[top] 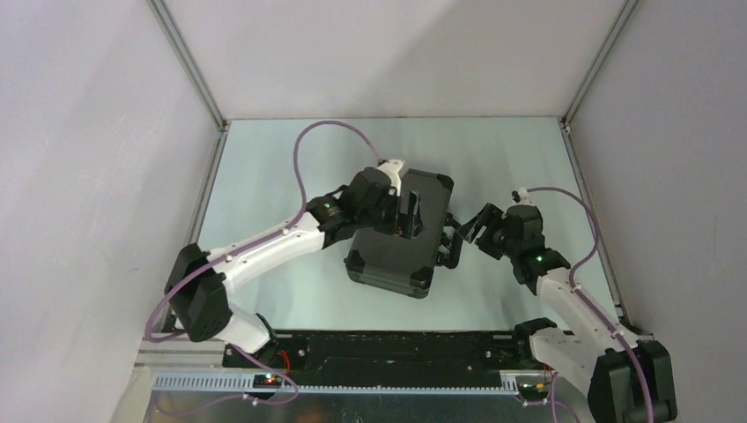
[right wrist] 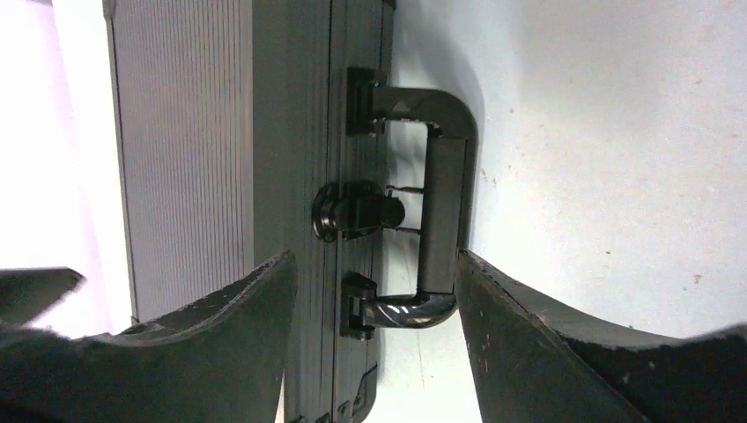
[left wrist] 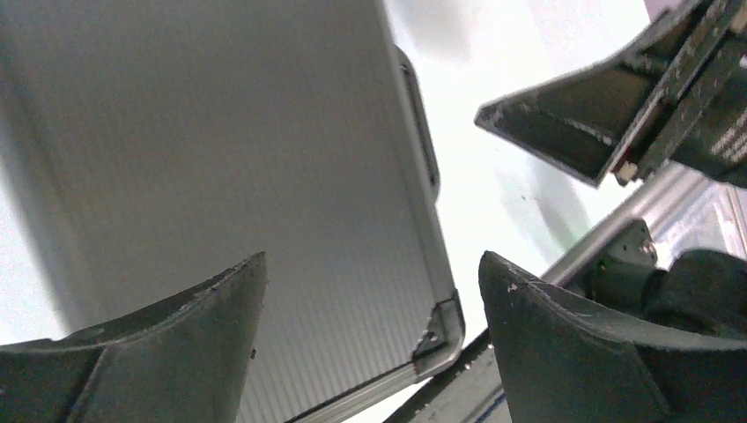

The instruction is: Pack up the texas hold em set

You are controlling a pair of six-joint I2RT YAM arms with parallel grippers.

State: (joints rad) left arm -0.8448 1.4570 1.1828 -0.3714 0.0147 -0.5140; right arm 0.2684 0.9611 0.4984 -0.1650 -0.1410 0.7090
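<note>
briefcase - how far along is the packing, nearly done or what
Done: the briefcase lies shut on the table, and nothing of the set shows outside it. In hand: the left gripper is open above the lid, and the right gripper is open at the side with the handle and latch. Left: probably securing that latch; whether it is already fastened cannot be told.

Briefcase [top: 396, 251] lies flat mid-frame on the tabletop [top: 264, 176], skewed, top end leaning right. Handle [right wrist: 445, 203] is on its right-hand edge, with the latch [right wrist: 357, 211] between the handle's two mounts. My left gripper [top: 405, 214] hangs over the lid's upper half. My right gripper [top: 465, 231] is just right of the case, the handle just beyond its open fingertips.
</note>
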